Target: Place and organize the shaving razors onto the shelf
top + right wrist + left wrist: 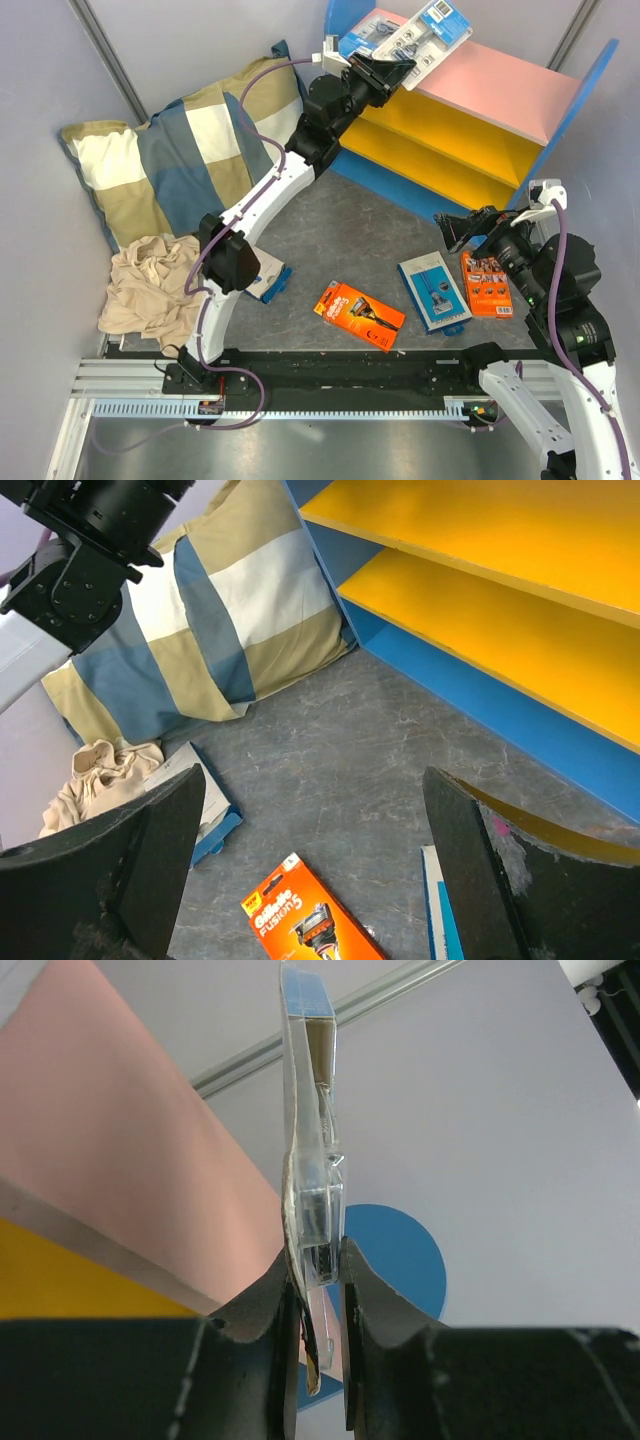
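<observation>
Shelf [500, 95] is standing back right on table [350, 230]; pillow [190, 150] is lying left of it, cloth [150, 290] before pillow; three razor packs [435, 292] are lying before shelf.

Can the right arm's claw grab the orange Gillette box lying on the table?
Probably yes. The right claw is open and hovers near the orange Gillette box, which lies flat with nothing on it or in between.

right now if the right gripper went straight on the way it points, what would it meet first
Most likely the pillow, or the left arm near it; depth is unclear.
</observation>
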Tool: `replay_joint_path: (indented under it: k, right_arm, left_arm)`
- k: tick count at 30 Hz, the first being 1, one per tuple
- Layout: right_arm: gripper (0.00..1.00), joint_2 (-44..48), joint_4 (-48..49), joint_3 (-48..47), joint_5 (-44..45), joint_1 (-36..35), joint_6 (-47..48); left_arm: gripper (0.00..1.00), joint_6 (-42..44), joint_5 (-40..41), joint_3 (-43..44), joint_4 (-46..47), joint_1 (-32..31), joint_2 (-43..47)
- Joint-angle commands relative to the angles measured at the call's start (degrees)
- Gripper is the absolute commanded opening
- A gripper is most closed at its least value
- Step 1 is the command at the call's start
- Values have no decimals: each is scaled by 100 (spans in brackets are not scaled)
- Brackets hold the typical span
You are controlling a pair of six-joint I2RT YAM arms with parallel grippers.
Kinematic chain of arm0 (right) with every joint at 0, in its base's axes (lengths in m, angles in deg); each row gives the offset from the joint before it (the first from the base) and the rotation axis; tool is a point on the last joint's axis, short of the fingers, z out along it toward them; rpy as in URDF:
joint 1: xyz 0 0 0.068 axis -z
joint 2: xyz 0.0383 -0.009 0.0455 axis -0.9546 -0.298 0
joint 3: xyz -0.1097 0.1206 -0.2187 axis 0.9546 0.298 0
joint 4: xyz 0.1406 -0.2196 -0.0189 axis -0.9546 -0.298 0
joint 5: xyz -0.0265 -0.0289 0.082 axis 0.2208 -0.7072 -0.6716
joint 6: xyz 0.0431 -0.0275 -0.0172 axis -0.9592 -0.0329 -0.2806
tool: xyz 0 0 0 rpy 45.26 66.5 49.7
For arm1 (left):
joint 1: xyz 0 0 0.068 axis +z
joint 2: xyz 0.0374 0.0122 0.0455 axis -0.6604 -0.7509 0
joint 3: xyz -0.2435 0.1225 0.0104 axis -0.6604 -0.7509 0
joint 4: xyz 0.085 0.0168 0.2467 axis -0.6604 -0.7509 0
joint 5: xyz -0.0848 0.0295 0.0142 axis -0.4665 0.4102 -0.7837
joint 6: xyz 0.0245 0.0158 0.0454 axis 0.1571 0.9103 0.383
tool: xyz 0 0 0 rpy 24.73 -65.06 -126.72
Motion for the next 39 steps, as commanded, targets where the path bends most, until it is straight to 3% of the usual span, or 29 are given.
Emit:
replay_joint_path:
  k: [1, 10, 26, 33, 39]
  right_arm:
    - [98, 67, -64, -107, 143, 9, 26]
    - [98, 111, -108, -45, 125, 9, 26]
    - [98, 146, -196, -45, 108, 9, 52]
    - [98, 137, -196, -45, 99, 9, 52]
    - [98, 137, -196, -36, 99, 9, 35]
  left_arm:
    - [2, -519, 151, 296, 252, -46, -141]
    - [5, -747, 405, 173, 103, -46, -123]
    - [28, -572, 757, -109, -249, -72, 167]
    - [57, -256, 608, -161, -424, -72, 333]
    - [68, -1, 424, -451, -591, -72, 641]
